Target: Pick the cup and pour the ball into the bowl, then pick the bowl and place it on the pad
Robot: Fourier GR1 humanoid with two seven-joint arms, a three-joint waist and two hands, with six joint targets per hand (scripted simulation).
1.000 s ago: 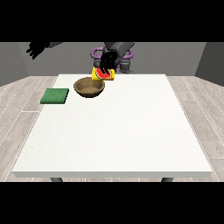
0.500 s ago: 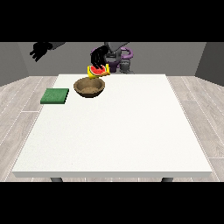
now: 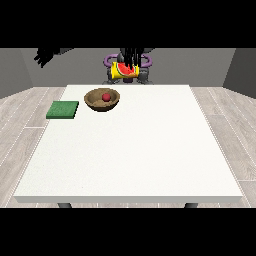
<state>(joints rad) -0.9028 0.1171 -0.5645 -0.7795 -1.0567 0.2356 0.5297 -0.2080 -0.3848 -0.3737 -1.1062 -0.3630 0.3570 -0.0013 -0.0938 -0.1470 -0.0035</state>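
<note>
while the hand at the view's right [image 3: 131,59] hangs above the table's far edge with its black fingers curled down over the cup [image 3: 125,70], the cup lies tipped on its side in that grasp, yellow with a red and green patch showing, held in the air just beyond the bowl and a little to its right. the ball [image 3: 106,96], small and red, sits inside the bowl [image 3: 95,101], a brown wooden dish that stands on the white table [image 3: 130,150] near the far edge, left of the middle. the pad [image 3: 63,109], a flat green square, lies on the table to the left of the bowl, near it but apart, close to the table's left edge. the hand at the view's left [image 3: 44,56] is raised high off to the side, well away from everything on the table, holding nothing; whether its fingers are spread or curled cannot be told from here.
</note>
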